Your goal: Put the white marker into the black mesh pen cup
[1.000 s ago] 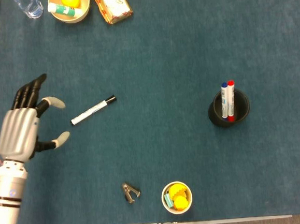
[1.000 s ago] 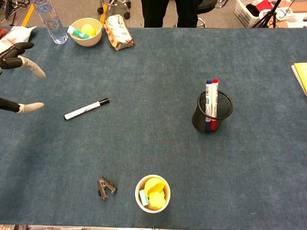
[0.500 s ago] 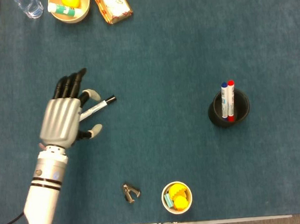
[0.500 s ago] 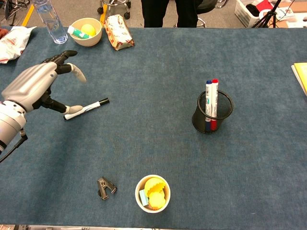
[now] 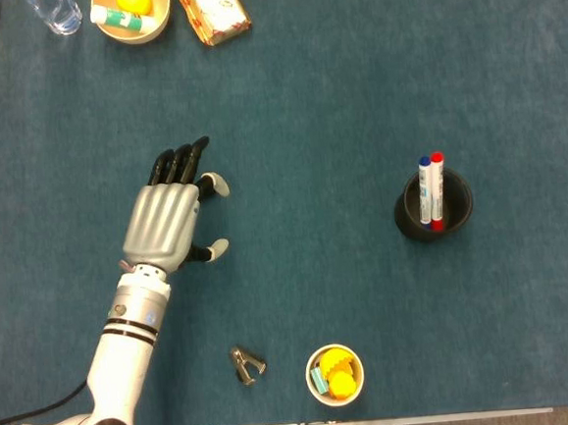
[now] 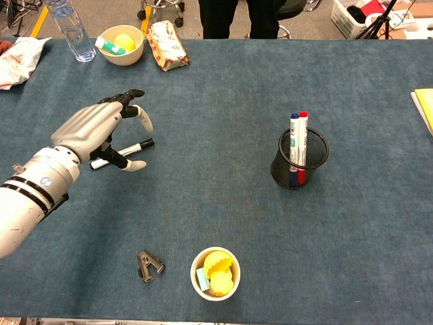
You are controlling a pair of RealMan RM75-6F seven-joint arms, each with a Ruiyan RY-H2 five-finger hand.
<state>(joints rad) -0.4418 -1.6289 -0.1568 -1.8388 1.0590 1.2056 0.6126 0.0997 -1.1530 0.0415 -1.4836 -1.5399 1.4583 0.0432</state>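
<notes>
Marker [image 6: 132, 147], white with black cap, lay flat on desk [image 6: 223, 101] under left hand [image 6: 101, 128], seen in chest view only; head view hid it. Fingers [image 5: 184, 161] spread, holding nothing. Pen cup [image 6: 300, 160] at 3 o'clock, well apart.

Right of the left hand [image 6: 95, 128] a broad stretch of bare blue table [image 6: 216, 135] runs all the way to the pen cup [image 6: 300, 159], with nothing standing in it. The cup's mouth is partly taken by two upright markers [image 6: 298, 139], which rise above its rim. Nearer the robot than the hand lie a staple remover [image 6: 149, 265] and a small bowl [image 6: 215, 273]. Beyond the hand, at the far edge, stand a bottle [image 6: 71, 28], another bowl [image 6: 122, 44] and a packet [image 6: 166, 44].
</notes>
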